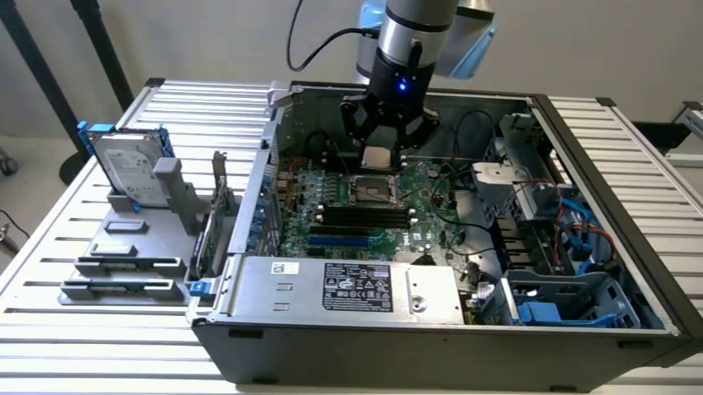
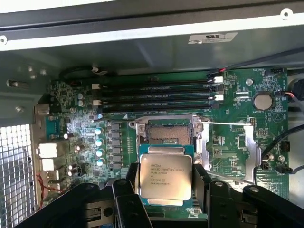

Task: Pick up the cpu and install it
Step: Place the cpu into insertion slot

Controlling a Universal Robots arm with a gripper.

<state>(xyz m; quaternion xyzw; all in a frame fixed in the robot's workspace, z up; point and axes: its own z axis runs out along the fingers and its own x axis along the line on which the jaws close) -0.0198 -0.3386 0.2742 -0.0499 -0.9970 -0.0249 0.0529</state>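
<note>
The case [image 1: 439, 362] lies open on top, so the way in from above is free. My gripper [image 1: 377, 156] hangs over the board [image 1: 430, 222] near its far edge, fingers [image 2: 130, 187] clamped on the cpu [image 2: 165, 176]. The socket [image 2: 170, 132] lies open with nothing on it. Its raised plate [image 2: 228, 152] stands just beside it and hems that side. A row of capacitors [image 2: 98, 142] crowds the opposite side. Slots [image 2: 156, 92] lie low between socket and case wall. Cables [image 1: 472, 132] loop near the far edge. The supply [image 1: 351, 288] blocks the near edge, and the drive cage [image 1: 561, 300] fills the near corner on the exterior view's right.
</note>
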